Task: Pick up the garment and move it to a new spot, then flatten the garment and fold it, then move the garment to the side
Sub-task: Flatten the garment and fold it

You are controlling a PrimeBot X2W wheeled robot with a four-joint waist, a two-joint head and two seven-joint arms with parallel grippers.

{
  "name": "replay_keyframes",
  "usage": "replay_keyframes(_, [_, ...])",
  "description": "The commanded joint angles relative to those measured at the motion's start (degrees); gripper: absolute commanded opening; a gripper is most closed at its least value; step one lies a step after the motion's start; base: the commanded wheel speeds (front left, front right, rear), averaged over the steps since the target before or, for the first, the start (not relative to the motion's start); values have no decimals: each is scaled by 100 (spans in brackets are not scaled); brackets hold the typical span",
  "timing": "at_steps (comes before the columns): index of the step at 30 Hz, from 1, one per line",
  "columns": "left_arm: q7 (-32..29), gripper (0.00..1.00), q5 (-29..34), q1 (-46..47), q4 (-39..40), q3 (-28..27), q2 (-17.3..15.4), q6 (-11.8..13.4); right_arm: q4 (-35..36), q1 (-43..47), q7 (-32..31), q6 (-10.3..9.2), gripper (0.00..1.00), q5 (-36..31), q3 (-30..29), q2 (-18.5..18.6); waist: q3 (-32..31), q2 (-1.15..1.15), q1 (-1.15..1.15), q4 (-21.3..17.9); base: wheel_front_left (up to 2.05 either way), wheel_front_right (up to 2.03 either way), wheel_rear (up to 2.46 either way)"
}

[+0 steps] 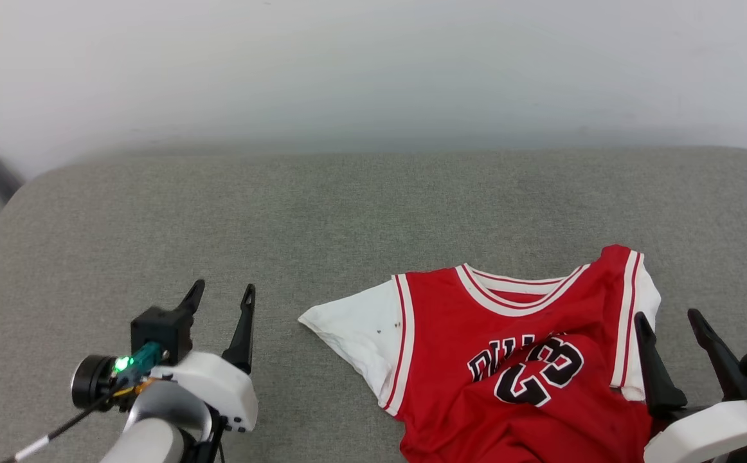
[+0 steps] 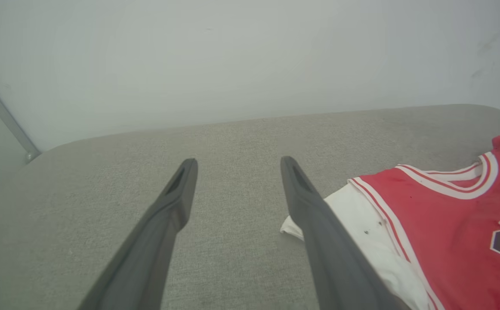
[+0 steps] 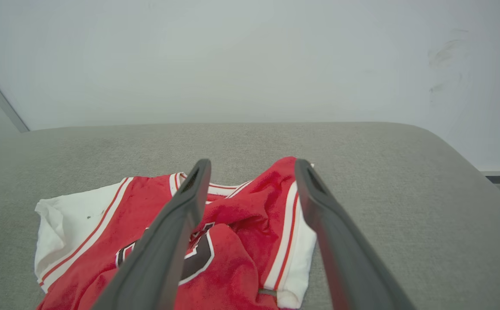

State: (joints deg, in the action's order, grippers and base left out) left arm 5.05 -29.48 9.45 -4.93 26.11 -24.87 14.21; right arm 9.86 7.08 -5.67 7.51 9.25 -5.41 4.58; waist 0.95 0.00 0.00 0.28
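Head view, entry: I log the garment [image 1: 515,360], rumpled on the grey cushion [image 1: 283,212] at 5 o'clock, right gripper [image 1: 666,315] at its 3 o'clock edge, nearer than left gripper [image 1: 224,285], both spread wide and empty.

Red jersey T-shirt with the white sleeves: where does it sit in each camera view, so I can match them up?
Head view: the red jersey T-shirt lies lower right on the grey fabric cushion, running off the bottom edge.
Left wrist view: right side, lower half, cut off by the frame.
Right wrist view: lower left to centre.
Shared landmark: its white short sleeve with dark specks.
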Motion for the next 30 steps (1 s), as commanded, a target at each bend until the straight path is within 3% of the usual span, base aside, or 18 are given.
replay_keyframes(1, [-115, 100, 40, 255, -53, 53, -39, -69, 119, 23, -8, -4, 100, -20, 57, -37, 76, 0, 0, -47, 0, 0, 0])
replay_keyframes(14, [-2961, 100, -423, 1836, -1002, 856, -394, -1388, 498, -308, -24, -4, 100, -56, 487, -67, 834, 0, 0, -629, 0, 0, 0])
replay_keyframes(19, [-3914, 100, -617, 2065, -1426, 1146, -455, -1694, 496, -405, 60, -4, 100, -2, 566, -84, 1062, 0, 0, -836, 0, 0, 0])
replay_keyframes(26, [-4690, 100, -778, 2011, -1929, 1640, -292, -1986, 309, -474, 175, -4, 100, 93, 537, -117, 1190, 0, 0, -1018, 0, 0, 0])
replay_keyframes(27, [-4807, 93, -819, 1981, -1970, 1729, -260, -2031, 290, -481, 182, -4, 100, 94, 530, -123, 1200, 0, 0, -1028, 0, 0, 0])
replay_keyframes(28, [-4846, 47, -877, 1942, -1992, 1774, -216, -2046, 266, -481, 200, -4, 100, 96, 520, -128, 1208, 0, 0, -1038, 0, 0, 0])
replay_keyframes(30, [-4911, 0, -959, 1902, -2021, 1841, -126, -2088, 230, -489, 218, -4, 100, 122, 503, -134, 1215, 0, 0, -1051, 0, 0, 0])
